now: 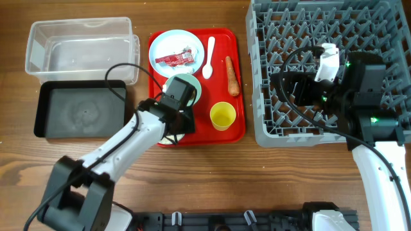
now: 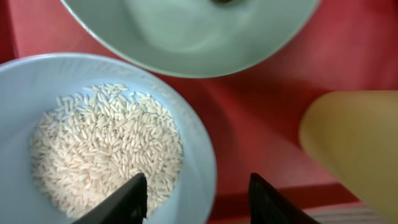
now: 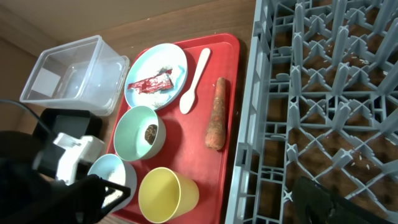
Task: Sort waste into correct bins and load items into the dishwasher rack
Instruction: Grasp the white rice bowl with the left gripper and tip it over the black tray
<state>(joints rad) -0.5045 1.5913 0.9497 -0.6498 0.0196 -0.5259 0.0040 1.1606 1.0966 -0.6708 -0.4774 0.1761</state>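
My left gripper (image 2: 198,199) is open, its jaws astride the rim of a pale blue bowl (image 2: 199,155) full of white rice grains (image 2: 106,149). One finger is over the rice, the other over the red tray. In the overhead view this gripper (image 1: 176,125) hides that bowl. A mint bowl (image 3: 140,132) holds a brown lump (image 3: 150,132). The plate (image 1: 172,56) carries a red wrapper (image 1: 174,59). The spoon (image 1: 209,58), carrot (image 1: 232,76) and yellow cup (image 1: 223,115) lie on the tray. My right gripper (image 1: 286,86) is open and empty above the grey rack (image 1: 327,38).
The clear tub (image 1: 77,45) and the black tray (image 1: 80,109) sit left of the red serving tray (image 1: 239,131). The rack stands right beside the red tray. Cables loop over the black tray's right edge and over the rack.
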